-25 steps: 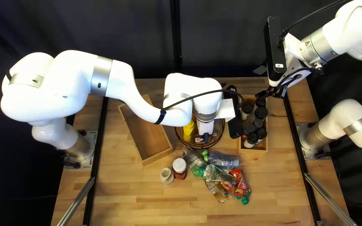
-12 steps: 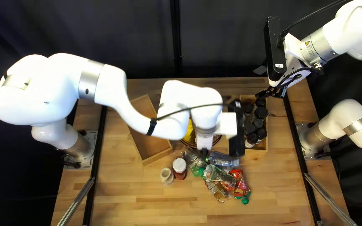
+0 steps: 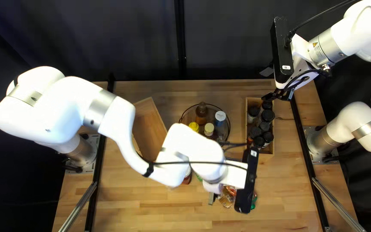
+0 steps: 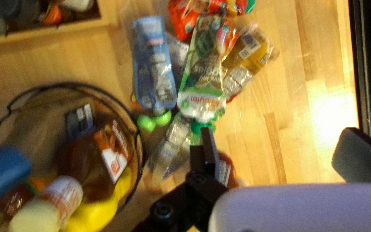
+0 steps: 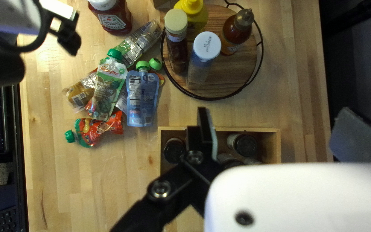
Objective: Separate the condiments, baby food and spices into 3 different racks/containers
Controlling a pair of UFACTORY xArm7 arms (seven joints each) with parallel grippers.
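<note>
The left end effector (image 3: pixel 211 197) hung released, its fingers apart, near the baby food pouches (image 4: pixel 155 64); in the top left view, the visible ones lay toward 3 o'clock from it. The right end effector (image 3: pixel 278 95), also released, hung toward 1 o'clock from the box (image 3: pixel 268 152) of spice jars (image 3: pixel 267 115).

On the pale wooden counter (image 3: pixel 151 215), a round wire-rimmed rack (image 5: pixel 237 77) held condiments at 12 o'clock from the left end effector, with a wooden tray (image 3: pixel 151 120) between 10 and 11. Dark curtain (image 3: pixel 224 38) hung beyond.

The left arm (image 3: pixel 190 150) hid most pouches from above; the right wrist view only partly showed the jars.
</note>
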